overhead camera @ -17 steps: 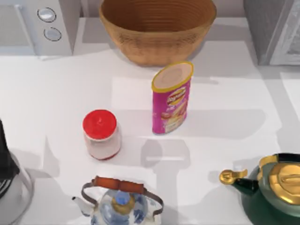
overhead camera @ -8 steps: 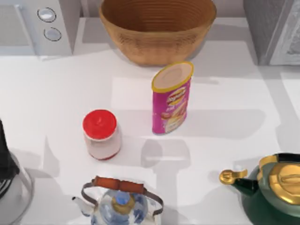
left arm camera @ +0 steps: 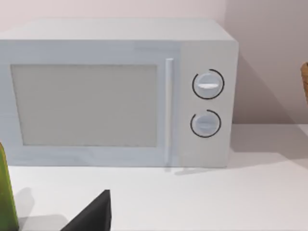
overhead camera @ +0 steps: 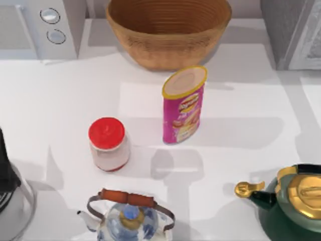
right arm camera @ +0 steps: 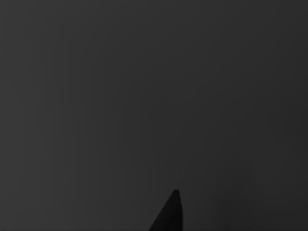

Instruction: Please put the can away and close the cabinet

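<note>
Mid-table: can (overhead camera: 183, 104) upright, long axis vertical, lid up | claws: grip state cannot tell | right wrist view dark

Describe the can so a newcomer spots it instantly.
Find the big wicker basket at the table's far edge in the top view. Just in front stands the can, upright. It's a tall magenta tube with a yellow rim, unlike the squat red-lidded jar to its left.

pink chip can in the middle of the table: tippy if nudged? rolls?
Chip can stands upright, tall and narrow: a push near its top probably tips it. Flattened oval body, so once down it likely settles on a broad side. It looks like a light tube, so a firm squeeze may dent it. The jar stands clear of it.
</note>
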Motion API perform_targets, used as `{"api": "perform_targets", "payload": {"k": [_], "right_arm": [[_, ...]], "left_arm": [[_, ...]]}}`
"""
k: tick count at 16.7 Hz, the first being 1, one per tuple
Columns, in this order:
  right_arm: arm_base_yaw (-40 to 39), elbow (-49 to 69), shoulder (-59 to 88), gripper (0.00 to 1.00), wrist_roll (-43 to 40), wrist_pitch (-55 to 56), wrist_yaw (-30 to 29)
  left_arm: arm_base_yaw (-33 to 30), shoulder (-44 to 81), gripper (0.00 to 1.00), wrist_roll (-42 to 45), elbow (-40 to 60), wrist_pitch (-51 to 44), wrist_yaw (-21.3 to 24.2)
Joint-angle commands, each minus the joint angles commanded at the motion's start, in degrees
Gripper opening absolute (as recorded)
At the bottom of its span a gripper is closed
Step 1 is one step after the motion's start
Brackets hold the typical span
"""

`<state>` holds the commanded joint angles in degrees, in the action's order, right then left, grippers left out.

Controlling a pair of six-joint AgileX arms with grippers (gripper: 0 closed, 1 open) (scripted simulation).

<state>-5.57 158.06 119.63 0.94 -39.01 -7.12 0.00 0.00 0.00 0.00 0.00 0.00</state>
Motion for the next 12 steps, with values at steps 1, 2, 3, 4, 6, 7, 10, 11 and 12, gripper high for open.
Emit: {"api": "perform_targets", "payload": {"k": [1,2,3,4,6,7,10,11,12], "right_arm": [[0.0,0.0,0.0,0.83,0.0,0.0,0.0],[0.0,0.0,0.0,0.9,0.0,0.0,0.0],[0.0,0.0,0.0,0.98,0.0,0.0,0.0],[0.0,0.0,0.0,1.0,0.0,0.0,0.0],[0.0,0.0,0.0,1.0,0.0,0.0,0.0],[0.0,0.0,0.0,1.0,0.0,0.0,0.0],[0.0,0.0,0.0,1.0,0.0,0.0,0.0],[0.0,0.0,0.0,1.0,0.0,0.0,0.0],[-0.13,-0.01,-0.01,1.0,0.0,0.0,0.0]], "left_arm": [[0.0,0.0,1.0,0.0,0.0,0.0,0.0],[0.0,0.0,1.0,0.0,0.0,0.0,0.0],[0.0,0.0,1.0,0.0,0.0,0.0,0.0],[0.0,0.0,1.0,0.0,0.0,0.0,0.0],[0.0,0.0,1.0,0.0,0.0,0.0,0.0],[0.0,0.0,1.0,0.0,0.0,0.0,0.0],[0.0,0.0,1.0,0.0,0.0,0.0,0.0],[0.0,0.0,1.0,0.0,0.0,0.0,0.0],[0.0,0.0,1.0,0.0,0.0,0.0,0.0]]}}
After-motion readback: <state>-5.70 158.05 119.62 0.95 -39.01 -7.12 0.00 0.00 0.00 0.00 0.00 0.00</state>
